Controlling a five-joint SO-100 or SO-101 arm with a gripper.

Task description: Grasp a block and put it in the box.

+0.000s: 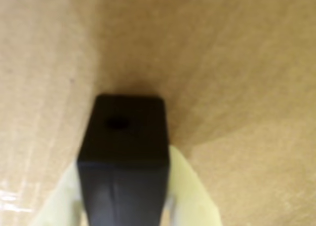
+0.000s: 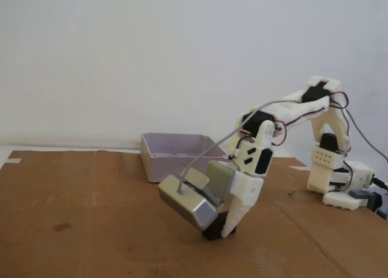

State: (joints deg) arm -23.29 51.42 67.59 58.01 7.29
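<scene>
A black block (image 1: pixel 129 137) with a small hole in its top face sits on the brown cardboard. In the wrist view my gripper (image 1: pixel 124 164) has its cream fingers (image 1: pixel 190 186) pressed against both sides of the block, shut on it. In the fixed view the gripper (image 2: pixel 222 229) points down at the cardboard, and the block (image 2: pixel 212 233) shows as a dark shape at its tip, resting on or just above the surface. The pale box (image 2: pixel 163 166) stands open behind and to the left of the gripper, apart from it.
Brown cardboard (image 2: pixel 91 217) covers the table. The arm's base (image 2: pixel 339 187) stands at the right with cables trailing off. A silver camera housing (image 2: pixel 188 205) hangs on the wrist, low over the cardboard. A white wall is behind.
</scene>
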